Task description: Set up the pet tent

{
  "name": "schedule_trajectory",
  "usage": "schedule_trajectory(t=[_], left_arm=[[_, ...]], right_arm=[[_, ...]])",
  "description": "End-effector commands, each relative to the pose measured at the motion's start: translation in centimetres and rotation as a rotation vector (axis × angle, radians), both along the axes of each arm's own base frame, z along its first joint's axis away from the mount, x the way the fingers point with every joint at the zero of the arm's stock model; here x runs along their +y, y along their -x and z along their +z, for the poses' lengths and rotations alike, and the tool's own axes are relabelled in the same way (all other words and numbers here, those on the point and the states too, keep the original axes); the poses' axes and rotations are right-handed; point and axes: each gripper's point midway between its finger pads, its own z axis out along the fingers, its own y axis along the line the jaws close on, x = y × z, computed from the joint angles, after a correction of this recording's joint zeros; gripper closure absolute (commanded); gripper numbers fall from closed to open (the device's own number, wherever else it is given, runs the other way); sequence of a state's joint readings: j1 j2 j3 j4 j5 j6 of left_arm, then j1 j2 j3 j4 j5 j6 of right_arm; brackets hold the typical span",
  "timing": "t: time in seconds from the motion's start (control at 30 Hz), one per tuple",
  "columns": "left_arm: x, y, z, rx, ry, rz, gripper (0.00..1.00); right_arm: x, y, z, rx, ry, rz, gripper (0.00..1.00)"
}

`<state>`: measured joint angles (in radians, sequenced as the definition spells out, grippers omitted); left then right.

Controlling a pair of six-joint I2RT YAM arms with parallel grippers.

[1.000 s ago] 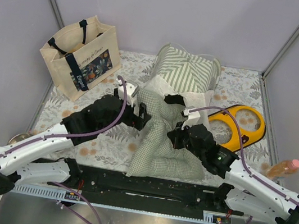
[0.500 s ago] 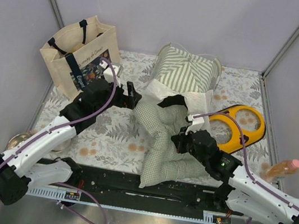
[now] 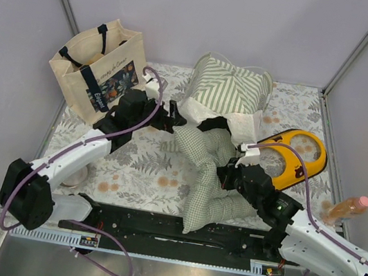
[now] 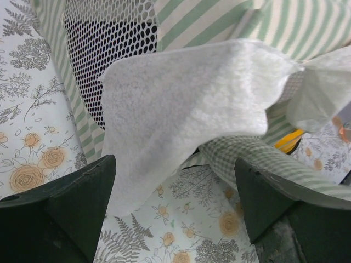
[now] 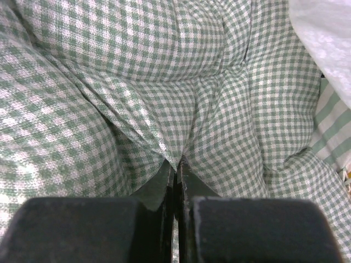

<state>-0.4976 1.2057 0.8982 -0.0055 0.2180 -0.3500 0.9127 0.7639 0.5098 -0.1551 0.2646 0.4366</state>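
L arm (image 3: 76, 156) outstretched at pet tent (image 3: 230, 89); R arm (image 3: 315, 237) pinching cushion (image 3: 207, 180).

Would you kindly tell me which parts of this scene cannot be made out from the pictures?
- Top view: the doorway of the pet tent, hidden behind its white flap and the checked cushion.
- Left wrist view: the tent's inside, screened by the flap and the dark mesh panel.
- Top view: the contents of the tote bag, lost in shadow.
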Motion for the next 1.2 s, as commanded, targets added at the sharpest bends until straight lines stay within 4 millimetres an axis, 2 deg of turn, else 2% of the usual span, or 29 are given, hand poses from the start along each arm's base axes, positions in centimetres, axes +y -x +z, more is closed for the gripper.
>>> schedule_trajectory(t=[0.0,0.03,0.1,0.17,0.2,0.23,0.37,0.47,0.53,0.6,0.73,0.77,0.8,0.87,1.07,1.1,1.17], left_arm=[[-1.6,-2.5,2.7,-0.103,0.025,-0.038,0.08],[-1.9,-2.9,2.9,-0.107,0.029,-0.048,0.11],[-2.5,-3.4,2.7,-0.101,0.028,-0.073,0.31],[-2.7,-3.7,2.7,-0.097,0.019,-0.084,0.63],[-2.6,-3.9,2.9,-0.095,0.010,-0.080,0.88],[-2.2,-3.9,2.8,-0.084,-0.005,-0.061,1.00],[0.7,-3.4,3.0,-0.060,-0.103,0.046,1.00],[3.6,-1.9,3.2,-0.057,-0.171,0.132,1.00],[5.0,-0.5,4.2,-0.089,-0.187,0.153,1.00],[5.9,1.0,4.1,-0.092,-0.212,0.144,1.00],[6.2,3.3,3.5,-0.084,-0.239,0.076,1.00],[6.3,3.8,3.0,-0.077,-0.242,0.067,1.00],[6.4,4.1,2.6,-0.069,-0.248,0.057,1.00],[6.5,4.7,1.8,-0.049,-0.256,0.046,1.00],[6.7,5.7,-0.2,0.015,-0.244,0.051,1.00],[6.7,5.7,-0.4,0.024,-0.236,0.059,1.00],[6.6,5.6,-1.0,0.051,-0.216,0.079,1.00]], right_arm=[[-1.5,-2.2,2.4,-0.048,-0.055,-0.160,1.00],[-1.5,-2.5,2.7,-0.047,-0.062,-0.176,1.00],[-1.4,-2.9,3.2,-0.044,-0.063,-0.191,1.00],[-1.3,-3.4,3.7,-0.042,-0.058,-0.208,1.00],[-1.3,-3.6,4.1,-0.045,-0.058,-0.219,1.00],[-1.2,-3.9,4.4,-0.044,-0.057,-0.229,1.00],[-1.1,-5.1,5.6,-0.060,-0.049,-0.264,1.00],[0.0,-6.1,6.5,-0.079,-0.033,-0.242,1.00],[1.3,-6.7,6.8,-0.090,-0.015,-0.193,1.00],[3.0,-7.1,7.3,-0.097,-0.020,-0.131,1.00],[7.2,-6.8,7.7,-0.105,-0.040,0.069,1.00],[8.0,-6.9,6.8,-0.082,-0.027,0.101,1.00],[8.6,-7.3,7.0,-0.073,-0.028,0.107,1.00],[9.4,-8.4,5.4,-0.033,-0.006,0.097,1.00],[9.2,-12.5,1.2,0.117,-0.025,-0.180,1.00],[9.3,-12.7,-0.2,0.162,-0.019,-0.219,1.00],[9.9,-12.8,-1.5,0.199,-0.004,-0.212,1.00]])
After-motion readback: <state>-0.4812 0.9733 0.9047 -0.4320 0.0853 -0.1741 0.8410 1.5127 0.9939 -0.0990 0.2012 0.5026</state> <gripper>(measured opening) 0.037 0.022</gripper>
